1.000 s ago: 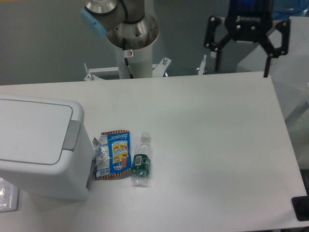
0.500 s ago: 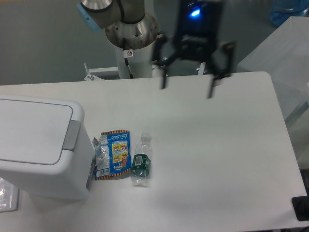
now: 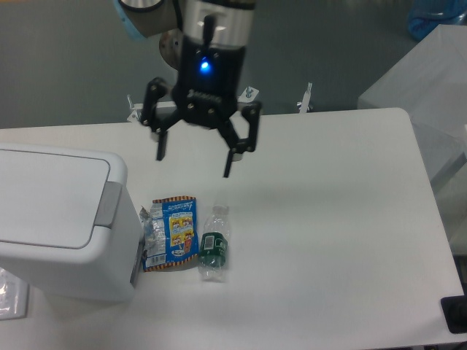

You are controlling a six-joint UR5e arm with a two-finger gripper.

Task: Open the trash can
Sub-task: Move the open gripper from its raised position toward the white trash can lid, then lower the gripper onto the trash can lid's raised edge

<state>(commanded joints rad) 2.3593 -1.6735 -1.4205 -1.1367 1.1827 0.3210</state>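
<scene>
The trash can is a big white boxy bin at the table's left front, its flat lid down and a grey push-bar on its right edge. My gripper hangs open above the table, up and to the right of the bin, fingers spread wide with nothing between them. It is well apart from the lid and the push-bar.
A blue snack packet and a clear plastic bottle with a green label lie just right of the bin. The robot's base column stands behind the table's far edge. A white box sits off the table's right side.
The gripper has travelled left across the far part of the table, from the right corner toward the bin, and dropped lower. It has stayed open. Nothing on the table has moved.
</scene>
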